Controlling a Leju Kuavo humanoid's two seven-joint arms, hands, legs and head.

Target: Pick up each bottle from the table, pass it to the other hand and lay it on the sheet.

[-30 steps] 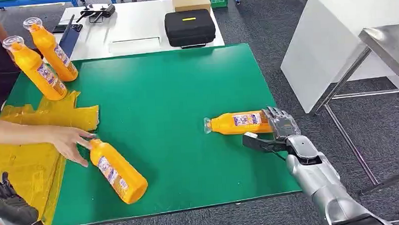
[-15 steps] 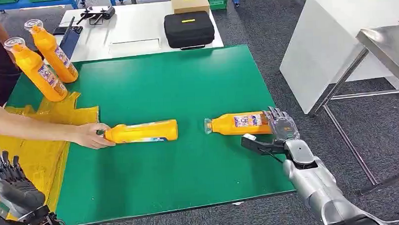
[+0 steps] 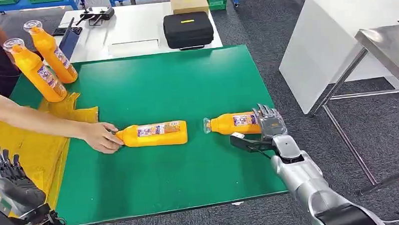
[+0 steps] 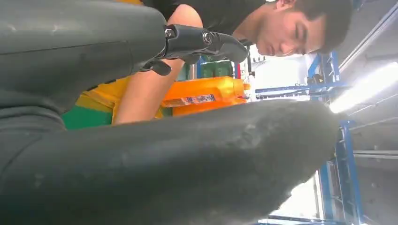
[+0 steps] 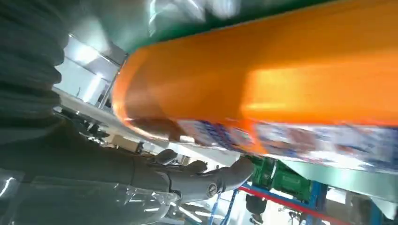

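Since the earlier frames: person's hand (image 3: 104,137) has swung the middle bottle (image 3: 154,133) round from a diagonal near the table's front-left to lying crosswise mid-mat, then nudged it toward the right. Right hand (image 3: 268,126) has edged along the right bottle (image 3: 234,123) toward its cap. Left hand (image 3: 12,179) has shifted slightly at the near-left corner.

Green mat (image 3: 186,83): covers the table; both loose bottles lie flat on it.
Yellow sheet (image 3: 28,148): crumpled on the left side of the table, under the person's forearm, no bottle lying on it.
White table (image 3: 134,29) behind: black case (image 3: 188,29) on it, cardboard box (image 3: 189,2) just beyond.
Two upright bottles (image 3: 45,60): far-left corner, touching each other, by the sheet's far edge.
Middle bottle: on its side, cap end toward the person, whose hand is touching that end.
Right bottle: on its side near the mat's right edge, cap toward the middle bottle, small gap between them.
Right hand: fingers draped over the bottle's base end, thumb spread on the near side. Wrist view shows the orange body (image 5: 281,79) right against the palm, but can't tell if the grip is closed.
Left hand: holds nothing, fingers apart and pointing up, over the sheet's near edge.
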